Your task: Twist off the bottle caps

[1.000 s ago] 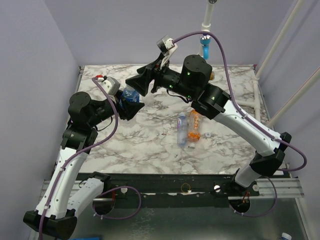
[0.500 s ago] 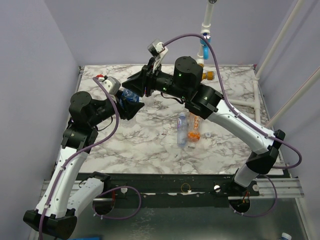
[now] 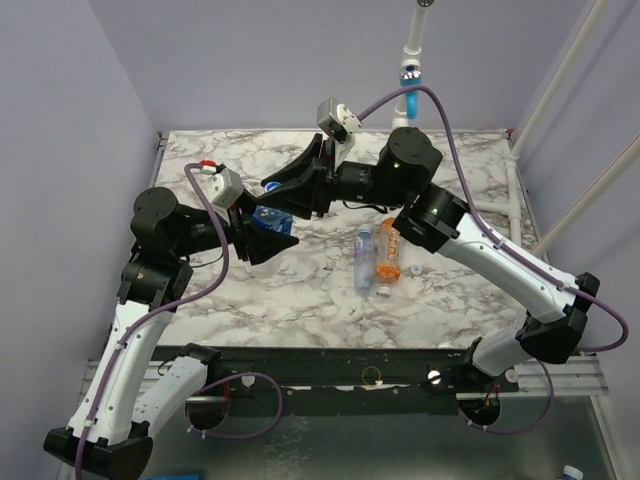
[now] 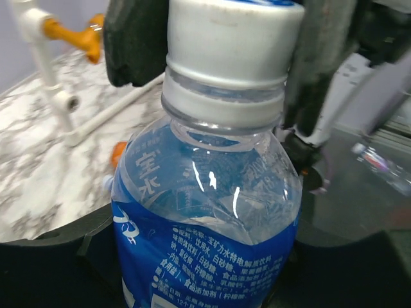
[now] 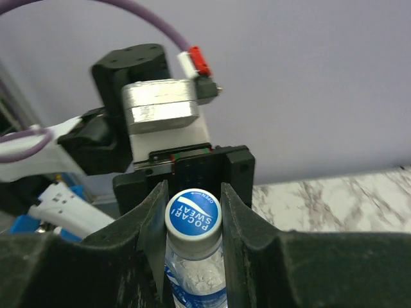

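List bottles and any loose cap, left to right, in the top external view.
blue-labelled bottle → slim light-blue-labelled bottle → orange bottle → loose white cap

Soft, even light — glints on the bottle [image 4: 205,212], blurred background in the left wrist view

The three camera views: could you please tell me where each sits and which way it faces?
Top external: above and behind the bases, looking down on the table; both arms show.
Left wrist: on the left gripper, looking along the bottle toward its cap; own jaws below.
Right wrist: on the right gripper, looking onto the cap's top; own fingers flank it.
Both wrist views share bottle and cap.
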Robot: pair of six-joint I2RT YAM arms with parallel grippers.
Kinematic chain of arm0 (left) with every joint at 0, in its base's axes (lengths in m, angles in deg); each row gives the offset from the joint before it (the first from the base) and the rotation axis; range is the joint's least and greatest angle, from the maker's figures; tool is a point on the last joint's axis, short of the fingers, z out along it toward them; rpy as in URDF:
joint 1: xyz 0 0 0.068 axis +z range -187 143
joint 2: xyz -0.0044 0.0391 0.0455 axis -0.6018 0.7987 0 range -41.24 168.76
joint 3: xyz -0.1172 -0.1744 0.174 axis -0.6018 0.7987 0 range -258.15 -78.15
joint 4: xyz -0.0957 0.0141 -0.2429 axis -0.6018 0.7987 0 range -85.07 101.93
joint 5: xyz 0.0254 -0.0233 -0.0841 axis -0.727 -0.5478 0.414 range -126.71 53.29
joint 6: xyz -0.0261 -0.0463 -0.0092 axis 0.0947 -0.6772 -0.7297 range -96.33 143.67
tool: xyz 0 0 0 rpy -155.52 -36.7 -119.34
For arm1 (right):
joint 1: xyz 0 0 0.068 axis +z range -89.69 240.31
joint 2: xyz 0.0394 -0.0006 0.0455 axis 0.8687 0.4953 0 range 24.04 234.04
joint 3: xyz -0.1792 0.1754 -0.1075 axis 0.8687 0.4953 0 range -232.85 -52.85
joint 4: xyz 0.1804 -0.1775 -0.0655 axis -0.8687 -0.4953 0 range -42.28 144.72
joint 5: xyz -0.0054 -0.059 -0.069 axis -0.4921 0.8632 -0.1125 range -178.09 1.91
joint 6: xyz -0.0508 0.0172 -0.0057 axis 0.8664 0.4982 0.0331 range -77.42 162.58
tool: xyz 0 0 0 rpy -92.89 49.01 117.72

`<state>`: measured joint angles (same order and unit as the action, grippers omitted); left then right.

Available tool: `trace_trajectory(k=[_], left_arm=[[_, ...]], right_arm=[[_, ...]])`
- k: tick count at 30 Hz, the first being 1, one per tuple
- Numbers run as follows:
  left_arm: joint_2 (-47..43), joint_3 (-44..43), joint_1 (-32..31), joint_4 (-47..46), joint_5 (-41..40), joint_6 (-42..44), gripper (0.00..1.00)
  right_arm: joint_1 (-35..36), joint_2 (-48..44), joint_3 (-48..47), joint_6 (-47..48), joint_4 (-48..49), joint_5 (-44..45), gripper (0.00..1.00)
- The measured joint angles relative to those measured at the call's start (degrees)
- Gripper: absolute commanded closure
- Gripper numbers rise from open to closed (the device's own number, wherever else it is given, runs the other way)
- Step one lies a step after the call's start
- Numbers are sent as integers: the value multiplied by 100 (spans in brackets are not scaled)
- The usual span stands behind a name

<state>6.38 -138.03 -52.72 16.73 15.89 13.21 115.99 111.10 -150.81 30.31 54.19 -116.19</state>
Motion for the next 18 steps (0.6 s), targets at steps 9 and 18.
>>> trace_trajectory(k=[9, 18], left_arm=[[20, -236, -52, -131, 1821, -568, 92], [48, -192, 0, -83, 1261, -533, 93]], right_arm=[[0, -197, 160, 116, 562, -1762, 74], [118, -234, 105, 225, 227, -387, 23]])
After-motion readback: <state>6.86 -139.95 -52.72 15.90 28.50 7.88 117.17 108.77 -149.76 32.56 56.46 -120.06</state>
